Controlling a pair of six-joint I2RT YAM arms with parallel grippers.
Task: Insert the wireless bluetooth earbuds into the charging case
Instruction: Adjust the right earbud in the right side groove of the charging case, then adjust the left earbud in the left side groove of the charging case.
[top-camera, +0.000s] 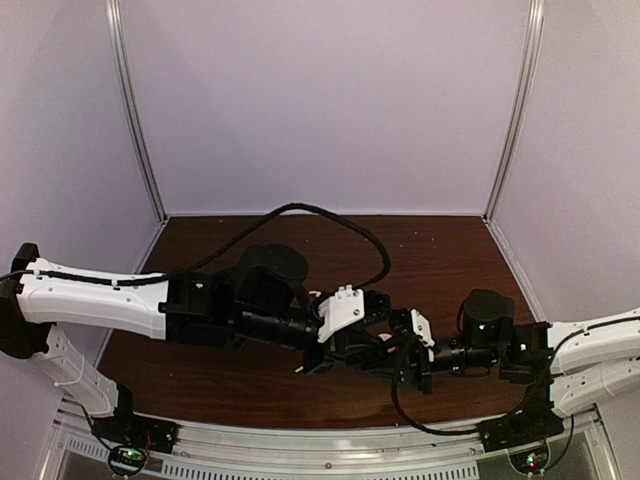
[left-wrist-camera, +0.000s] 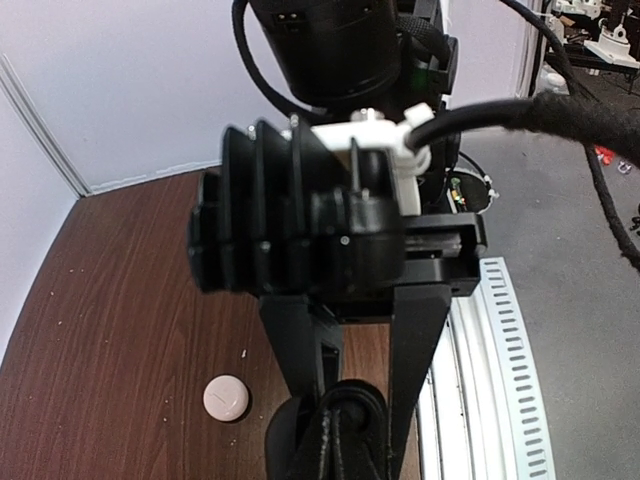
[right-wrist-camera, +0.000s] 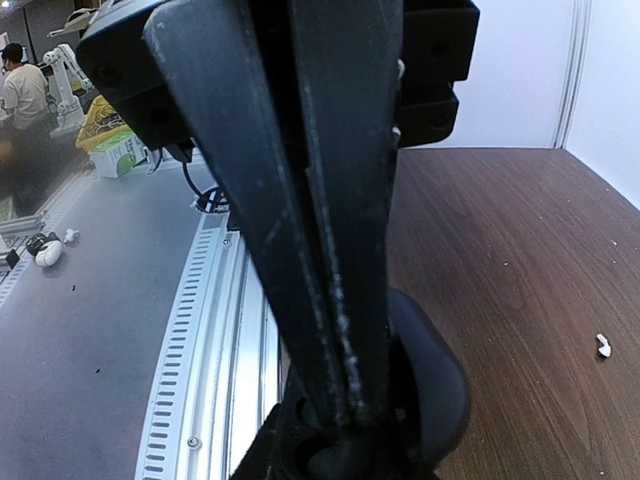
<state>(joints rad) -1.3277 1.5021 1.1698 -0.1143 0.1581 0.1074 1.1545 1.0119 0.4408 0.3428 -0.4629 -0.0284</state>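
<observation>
Right tool (right-wrist-camera: 340, 400): fingers a little apart, tips at the black rounded case (right-wrist-camera: 435, 385). Left tool (top-camera: 338, 354): opening cannot be told. One tiny white earbud (right-wrist-camera: 603, 345) lies on the brown wooden worktop (right-wrist-camera: 500, 250), at 3 o'clock from the case.

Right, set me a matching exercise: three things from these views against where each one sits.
Things:
1. round white case
2. tiny white earbud
3. slotted metal rail

Places:
A. along the near edge of the wooden table
B. alone on the wood, far right of the right wrist view
C. on the wood, lower left of the left wrist view

Pairs: 1-C; 2-B; 3-A
</observation>
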